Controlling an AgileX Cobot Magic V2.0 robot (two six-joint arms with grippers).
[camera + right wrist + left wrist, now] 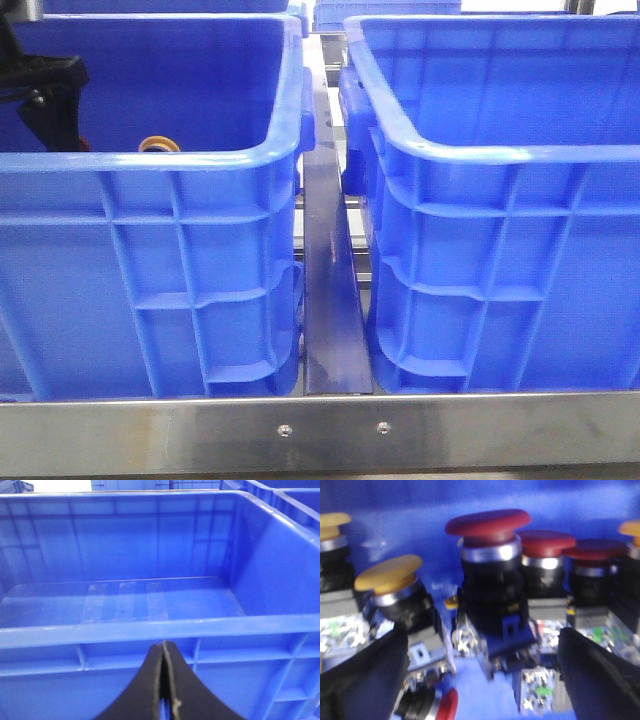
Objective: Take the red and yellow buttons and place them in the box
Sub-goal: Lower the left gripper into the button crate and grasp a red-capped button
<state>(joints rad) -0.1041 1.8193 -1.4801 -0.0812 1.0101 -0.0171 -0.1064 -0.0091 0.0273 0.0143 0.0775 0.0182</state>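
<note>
Nearest the left wrist camera, the left gripper (480, 680) is spread wide, its dark fingers (360, 680) flanking a red button (489, 524) with a domed dark red cap, silver collar and black body. It stands upright inside the left blue crate (150, 160), a tilted yellow button (388, 573) just to one side and more red-capped buttons (546, 542) to the other. The right gripper (164, 680) is pressed closed on nothing, outside the right blue crate (150, 630).

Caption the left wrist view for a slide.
Open left gripper straddles a red mushroom-head push button among red and yellow ones inside the blue crate.
</note>
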